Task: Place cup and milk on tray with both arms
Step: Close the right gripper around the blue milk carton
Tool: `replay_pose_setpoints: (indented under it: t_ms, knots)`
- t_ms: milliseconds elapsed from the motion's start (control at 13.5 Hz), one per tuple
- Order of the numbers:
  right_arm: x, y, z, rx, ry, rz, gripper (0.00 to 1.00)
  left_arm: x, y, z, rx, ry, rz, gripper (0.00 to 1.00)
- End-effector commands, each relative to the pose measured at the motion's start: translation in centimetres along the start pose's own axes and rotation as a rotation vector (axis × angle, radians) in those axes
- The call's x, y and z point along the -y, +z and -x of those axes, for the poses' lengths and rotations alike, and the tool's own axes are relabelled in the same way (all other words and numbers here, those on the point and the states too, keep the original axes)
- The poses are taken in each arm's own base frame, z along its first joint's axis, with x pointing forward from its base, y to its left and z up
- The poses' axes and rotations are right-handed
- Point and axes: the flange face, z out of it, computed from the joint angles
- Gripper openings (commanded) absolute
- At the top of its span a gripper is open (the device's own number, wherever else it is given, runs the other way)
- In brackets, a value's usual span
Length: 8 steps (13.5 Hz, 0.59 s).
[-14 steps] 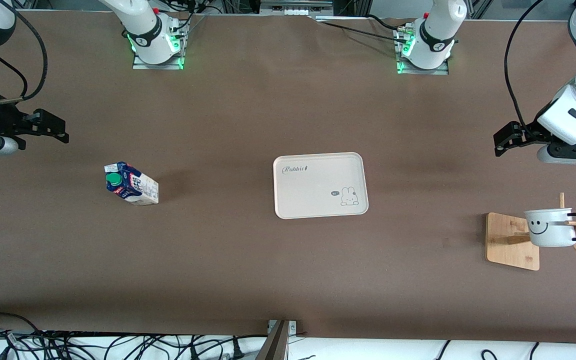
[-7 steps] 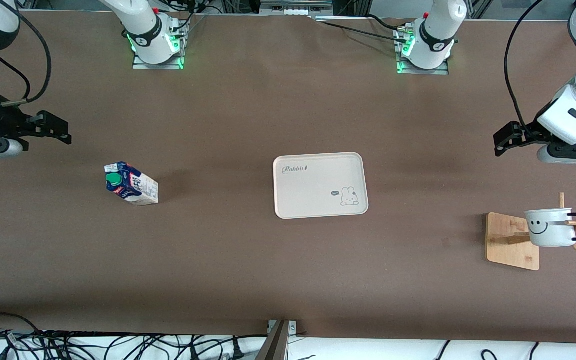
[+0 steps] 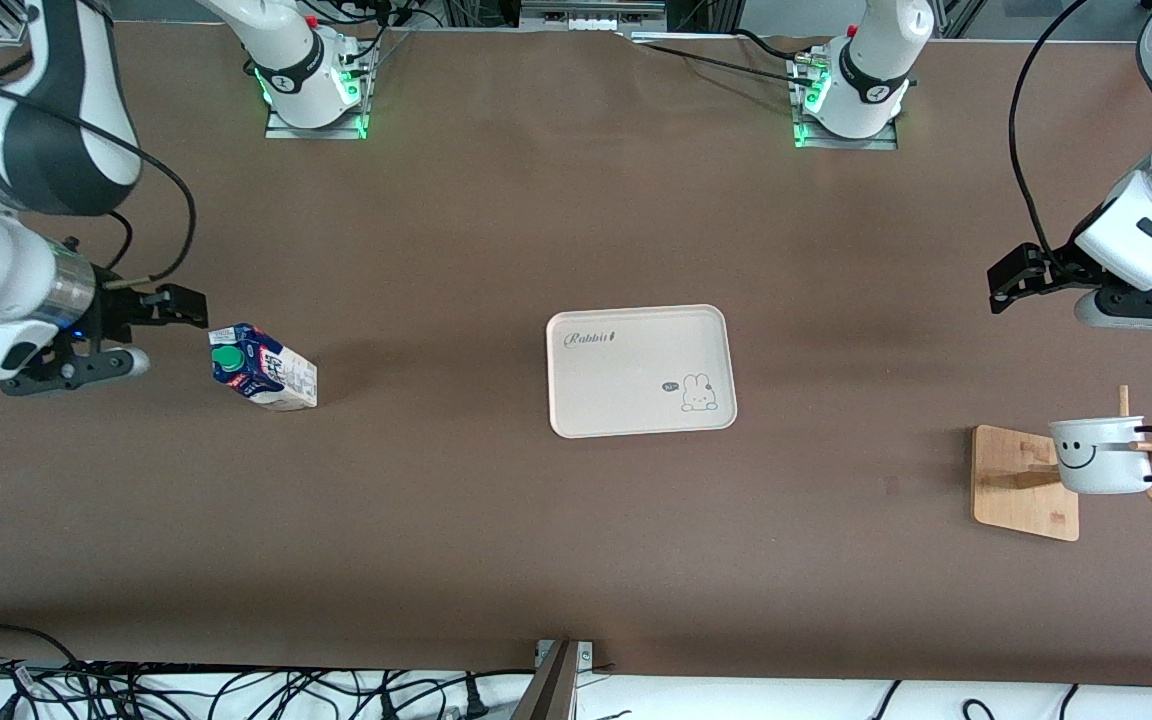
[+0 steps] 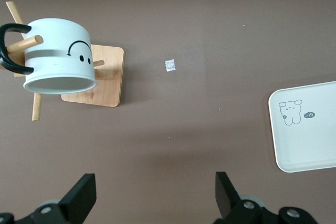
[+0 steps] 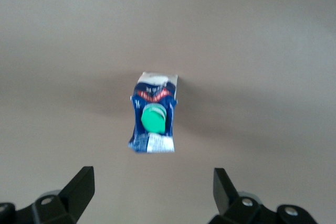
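Nearest the front camera, the cup (image 3: 1101,455) is seen hung on the wooden rack (image 3: 1024,484) at the left arm's end of the table, its handle looped over a peg; in the left wrist view the cup (image 4: 59,56) is shown tilted on the rack (image 4: 97,77), mouth free; the tray (image 3: 641,370) lies flat in the middle of the table, a little farther from the camera, nothing on it; the milk (image 3: 263,366) stands upright toward the right arm's end, well apart from the tray; the right gripper (image 3: 171,310) is held just beside the carton, fingers spread wide and empty, as the right wrist view confirms with the milk (image 5: 153,113) framed between the two fingers (image 5: 79,187); the left gripper (image 3: 1011,280) waits over bare table farther from the camera than the rack, likewise spread and empty (image 4: 152,195); the step in hand is judged to be the reach for the milk, and it is best done by centring the jaws on the carton's flat sides below the cap and closing gently, since a thin carton may be crushed or tipped; the table (image 3: 496,530) is covered in a matte brown sheet; loose cables (image 3: 186,690) are seen along its near edge, and both arm bases (image 3: 311,90) are bolted along the edge farthest from the camera
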Motion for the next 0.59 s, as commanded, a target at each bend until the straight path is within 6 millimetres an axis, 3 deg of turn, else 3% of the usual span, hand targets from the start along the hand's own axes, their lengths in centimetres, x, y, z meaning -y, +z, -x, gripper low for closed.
replay_pose_setpoints:
  t_ms: [0,296,519]
  knots:
    - [0.8,3.0,0.0,-0.029,-0.005,-0.014,1.0,0.2,-0.7,-0.5,0.0,-0.009,0.019,1.0]
    - [0.8,8.6,0.8,-0.046,0.006,-0.021,1.0,0.2,-0.6,-0.5,0.002,-0.009,0.019,1.0]
    - [0.9,9.6,1.2,-0.034,0.008,-0.024,1.0,0.2,-0.7,-0.5,0.0,-0.009,0.019,1.0]
